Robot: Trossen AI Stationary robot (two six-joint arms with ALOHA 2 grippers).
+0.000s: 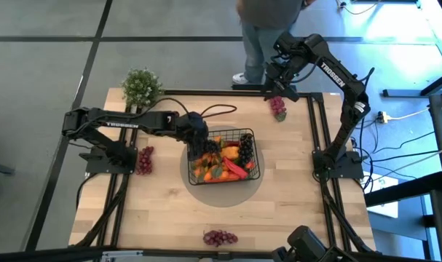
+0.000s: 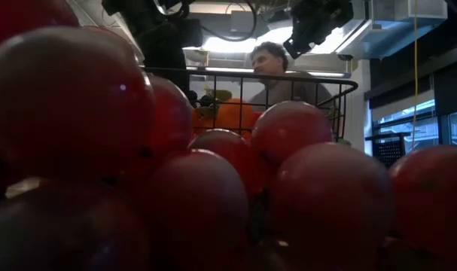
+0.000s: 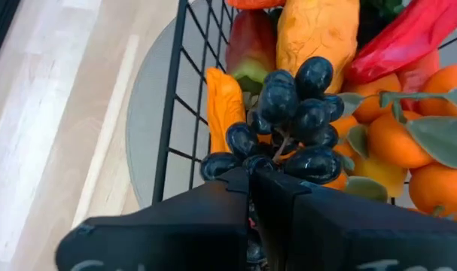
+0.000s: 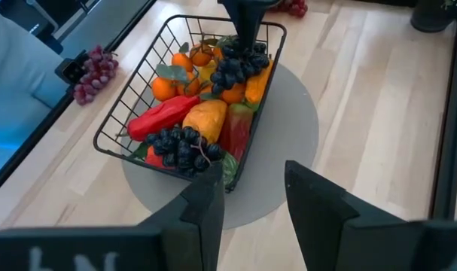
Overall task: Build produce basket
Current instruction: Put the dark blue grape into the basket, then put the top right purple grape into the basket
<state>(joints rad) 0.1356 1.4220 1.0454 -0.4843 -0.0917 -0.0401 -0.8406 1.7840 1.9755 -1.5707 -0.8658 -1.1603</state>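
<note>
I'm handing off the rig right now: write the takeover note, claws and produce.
Left claw: shut on dark grape bunch, held over the basket at its left side.
Right claw: open, empty, raised at the table's far right.
Done: oranges, red pepper and a second dark bunch lie in the basket.
Left: release the held bunch; three red grape bunches remain on the table, left, far right, near edge.

Basket (image 1: 251,135) sits on a round mat (image 1: 206,195) at table (image 1: 293,204) centre, produce (image 1: 224,161) inside. Grape bunches on table at 9 (image 1: 144,159), 6 (image 1: 220,237) and 1 o'clock (image 1: 278,108). Potted plant (image 1: 141,86) at 11.
</note>
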